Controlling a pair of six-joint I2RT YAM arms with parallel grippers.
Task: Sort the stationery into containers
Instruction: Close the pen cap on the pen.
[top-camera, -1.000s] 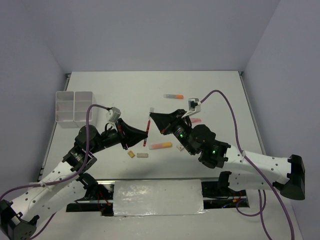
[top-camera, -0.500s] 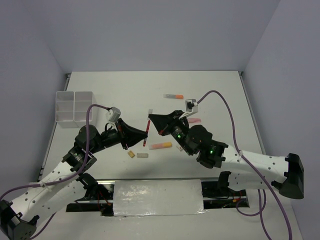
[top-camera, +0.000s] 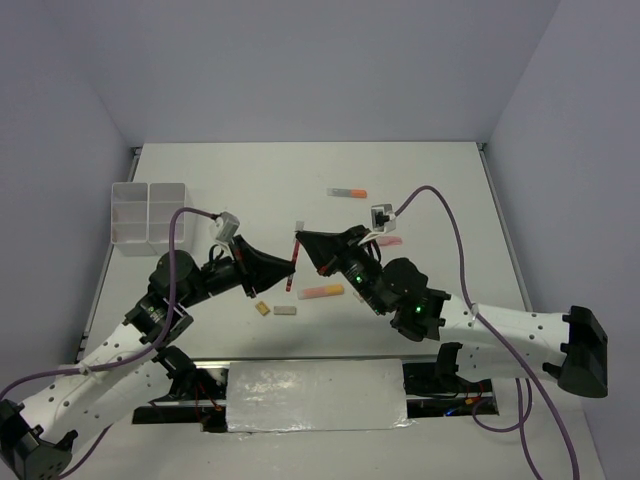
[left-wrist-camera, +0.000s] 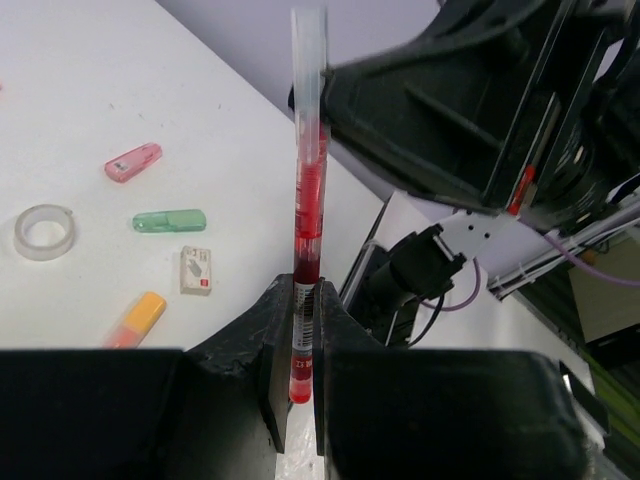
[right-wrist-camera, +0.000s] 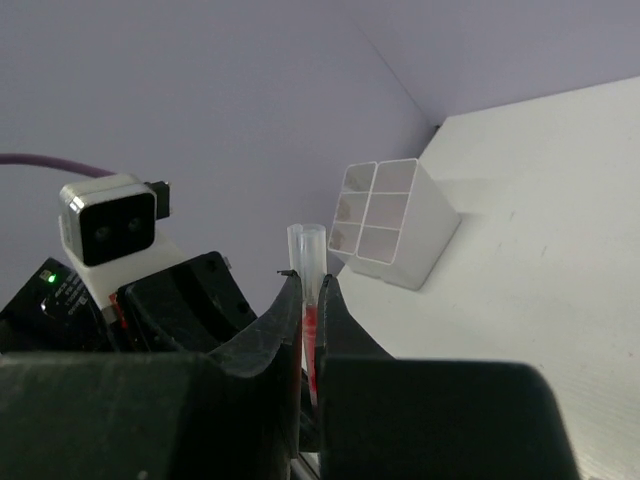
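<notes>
While the left gripper (left-wrist-camera: 303, 290) is clamped shut on its lower barrel, the red pen (left-wrist-camera: 308, 200) stands lifted above the table between the two arms. It has a clear tube with red ink inside and a clear far end. The right gripper (right-wrist-camera: 312, 285) has its fingers close on either side of that far end, pinching it. From above, the pen (top-camera: 293, 268) is a thin red line between the black grippers, its ends showing. The six-compartment white box (top-camera: 148, 215) sits well apart at the table's left edge. Beyond the pen lie a pink marker (left-wrist-camera: 133, 161), green marker (left-wrist-camera: 169, 220), tape ring (left-wrist-camera: 44, 231), labelled eraser (left-wrist-camera: 196, 270) and an orange marker (left-wrist-camera: 135, 320) partly hidden by the gripper. Print on the pen and eraser is too small to read.
</notes>
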